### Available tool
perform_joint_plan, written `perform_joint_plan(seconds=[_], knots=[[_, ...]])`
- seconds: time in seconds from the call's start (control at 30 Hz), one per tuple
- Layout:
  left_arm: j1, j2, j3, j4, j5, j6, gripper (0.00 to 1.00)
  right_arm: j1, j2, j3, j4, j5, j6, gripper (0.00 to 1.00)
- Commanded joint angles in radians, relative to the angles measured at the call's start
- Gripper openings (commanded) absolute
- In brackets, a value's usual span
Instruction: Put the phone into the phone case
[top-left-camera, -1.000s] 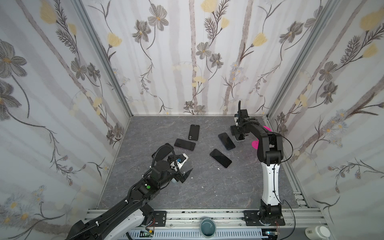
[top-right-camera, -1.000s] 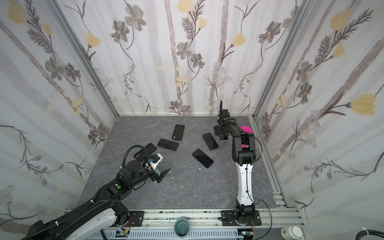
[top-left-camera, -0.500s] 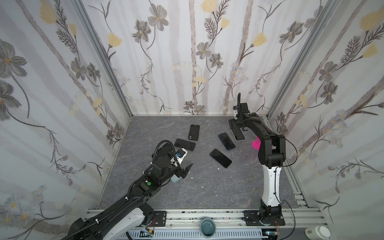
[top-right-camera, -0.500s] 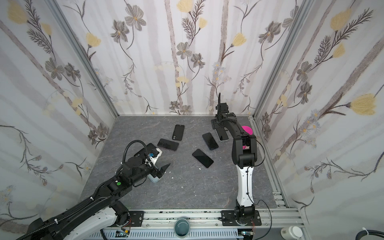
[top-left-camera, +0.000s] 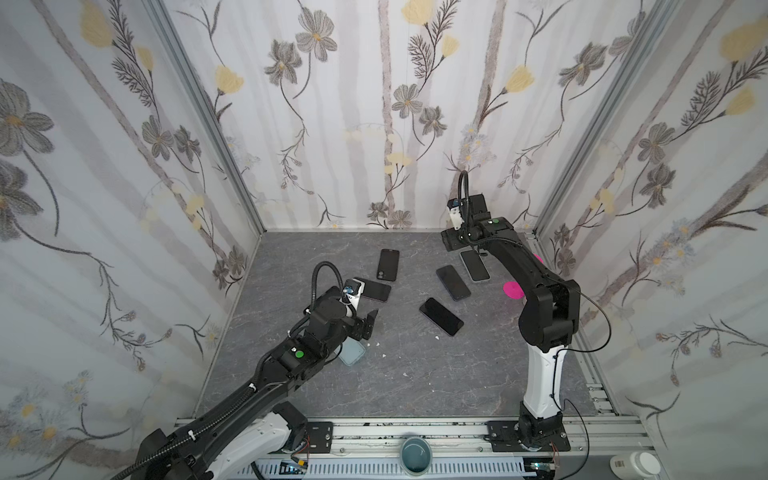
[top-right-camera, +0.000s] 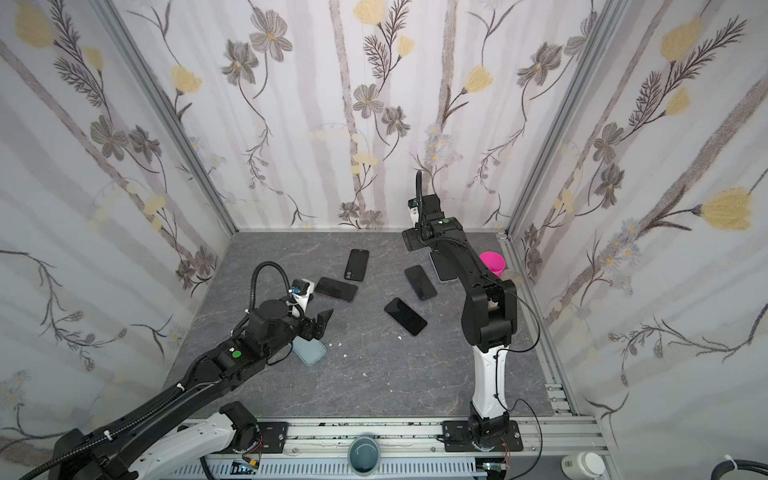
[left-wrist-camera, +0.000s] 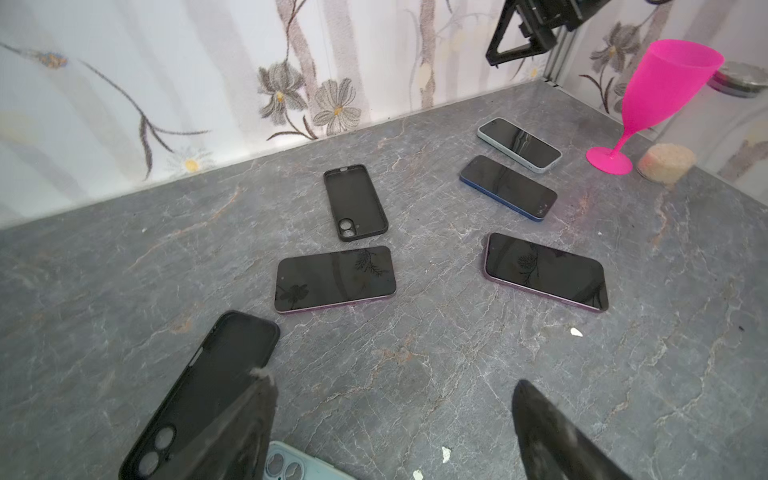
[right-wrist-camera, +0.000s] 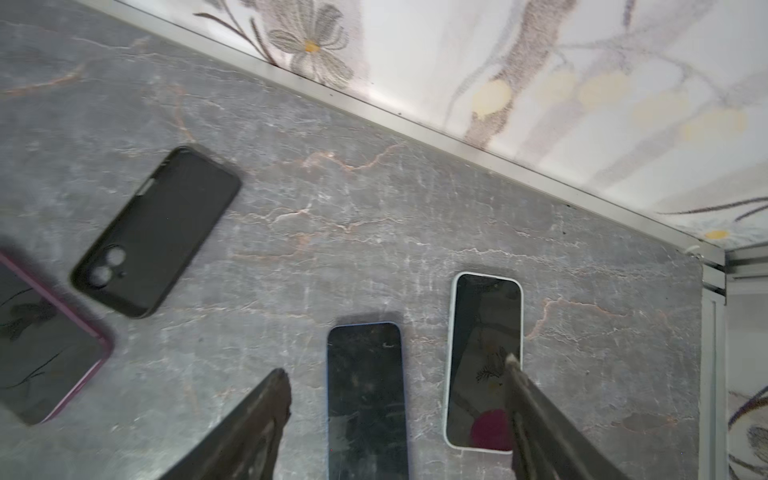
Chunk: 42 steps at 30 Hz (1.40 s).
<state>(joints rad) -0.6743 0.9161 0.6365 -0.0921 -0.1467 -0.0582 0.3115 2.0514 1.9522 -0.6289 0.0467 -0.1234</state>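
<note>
Several dark-screened phones lie flat on the grey floor: a purple-edged phone (left-wrist-camera: 334, 277) near the left, another purple-edged phone (top-left-camera: 441, 316) mid-floor, a blue-edged phone (right-wrist-camera: 366, 399) and a white-edged phone (right-wrist-camera: 484, 357) at the back right. An empty black phone case (top-left-camera: 388, 264) lies toward the back. A second black case (left-wrist-camera: 208, 395) and a pale blue case (top-left-camera: 351, 353) lie beside my left gripper (left-wrist-camera: 395, 384), which is open above bare floor. My right gripper (right-wrist-camera: 397, 368) hangs open over the blue-edged and white-edged phones, holding nothing.
A pink goblet (left-wrist-camera: 669, 95) and a clear lidded jar (left-wrist-camera: 666, 163) stand by the right wall. Flowered walls close in the left, back and right sides. Small white crumbs (top-left-camera: 382, 356) dot the floor near the front.
The right gripper has risen higher above the white-edged phone. The left gripper has crept toward the back, its jaws a little narrower.
</note>
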Motion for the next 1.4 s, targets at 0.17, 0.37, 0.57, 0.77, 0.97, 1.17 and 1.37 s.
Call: perform_joint_plan(seconds=[0.17, 0.37, 0.57, 0.77, 0.97, 1.17, 1.37], knots=[[0.000, 0.094, 0.105, -0.220, -0.090, -0.238, 0.86, 0.063, -0.139, -0.172, 0.040, -0.109, 0.015, 0.79], [0.005, 0.153, 0.117, -0.314, -0.045, -0.361, 0.83, 0.101, -0.315, -0.495, 0.206, -0.116, 0.052, 0.80], [0.011, 0.170, 0.033, -0.290, 0.080, -0.443, 0.78, 0.110, -0.416, -0.770, 0.319, -0.179, 0.076, 0.81], [0.012, 0.209, -0.035, -0.234, 0.149, -0.466, 0.69, 0.117, -0.445, -0.932, 0.387, -0.212, 0.100, 0.80], [0.013, 0.274, -0.046, -0.239, 0.180, -0.449, 0.60, 0.136, -0.427, -0.990, 0.388, -0.213, 0.102, 0.81], [0.013, 0.300, -0.044, -0.243, 0.194, -0.445, 0.57, 0.153, -0.395, -1.003, 0.371, -0.193, 0.096, 0.91], [0.012, 0.308, -0.045, -0.243, 0.192, -0.446, 0.56, 0.164, -0.372, -0.996, 0.346, -0.152, 0.081, 0.92]])
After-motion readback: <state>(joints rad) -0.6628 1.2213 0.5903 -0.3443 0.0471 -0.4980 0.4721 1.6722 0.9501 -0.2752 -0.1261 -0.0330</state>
